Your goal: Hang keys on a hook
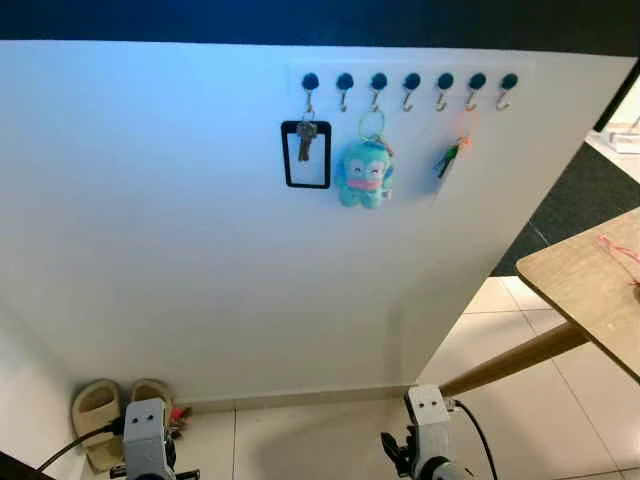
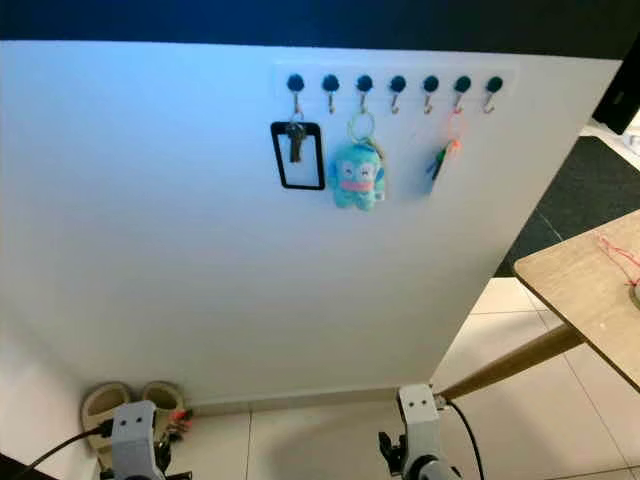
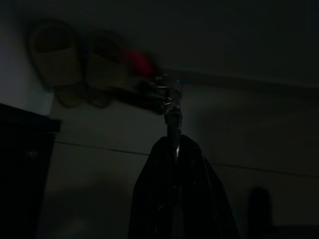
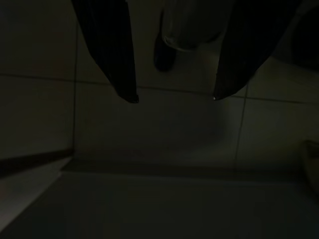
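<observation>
Up on the white wall, a row of seven dark-knobbed metal hooks (image 1: 410, 90) carries a black-framed card holder with keys (image 1: 306, 153), a teal plush toy (image 1: 363, 173) and a small green-and-orange keychain (image 1: 448, 157). Down low, the left end effector (image 3: 173, 144) is clamped on a metal key ring with a red tag (image 3: 167, 94) near beige slippers (image 1: 100, 412); the right end effector (image 4: 172, 97) hangs with fingers apart over the pale tiled floor (image 1: 520, 400).

Head views toward hook rail (image 1: 409, 82)
</observation>
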Tool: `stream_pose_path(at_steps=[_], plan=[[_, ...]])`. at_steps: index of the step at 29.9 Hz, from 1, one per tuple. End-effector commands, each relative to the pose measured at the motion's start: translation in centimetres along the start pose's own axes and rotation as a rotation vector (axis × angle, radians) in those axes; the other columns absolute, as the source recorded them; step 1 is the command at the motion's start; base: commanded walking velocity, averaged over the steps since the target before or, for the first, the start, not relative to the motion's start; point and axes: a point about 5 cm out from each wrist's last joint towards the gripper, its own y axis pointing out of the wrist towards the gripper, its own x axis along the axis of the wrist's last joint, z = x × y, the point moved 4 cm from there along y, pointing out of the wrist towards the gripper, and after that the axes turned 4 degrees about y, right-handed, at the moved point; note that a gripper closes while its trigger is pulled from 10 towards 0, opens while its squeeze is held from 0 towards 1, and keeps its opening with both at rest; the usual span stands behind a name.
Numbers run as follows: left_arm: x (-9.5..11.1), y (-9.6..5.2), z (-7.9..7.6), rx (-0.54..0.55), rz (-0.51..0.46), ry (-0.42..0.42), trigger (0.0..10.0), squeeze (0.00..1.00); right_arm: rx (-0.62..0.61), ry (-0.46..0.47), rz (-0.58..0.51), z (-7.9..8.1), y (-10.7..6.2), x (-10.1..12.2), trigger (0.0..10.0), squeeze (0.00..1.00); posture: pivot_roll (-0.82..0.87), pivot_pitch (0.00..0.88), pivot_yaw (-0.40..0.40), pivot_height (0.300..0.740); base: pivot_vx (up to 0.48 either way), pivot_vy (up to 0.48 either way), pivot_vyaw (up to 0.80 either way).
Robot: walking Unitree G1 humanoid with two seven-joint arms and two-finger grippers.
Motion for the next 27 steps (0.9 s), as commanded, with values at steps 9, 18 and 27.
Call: stream_pose_path(at_steps=[9,18,27], plan=[[-0.98,-0.02,-0.58,0.001,0.001,-0.031,10.0,0.00,-0.010,0.000,0.023,-0.17,-0.28,-0.86,10.0,0.00,0.04,0.090,-0.033,0.740,0.000,0.000,0.00],[-0.95,0.16,-0.96,0.005,0.001,-0.046,10.0,0.00,-0.006,0.028,0.003,0.16,0.02,-0.21,10.0,0.00,0.04,0.085,-0.033,0.740,0.000,0.000,0.00],[-0.56,0.46,-0.91,0.027,-0.002,-0.055,10.0,0.00,-0.004,0.031,0.007,0.17,-0.05,-0.42,10.0,0.00,0.04,0.076,-0.028,0.740,0.000,0.000,0.00]])
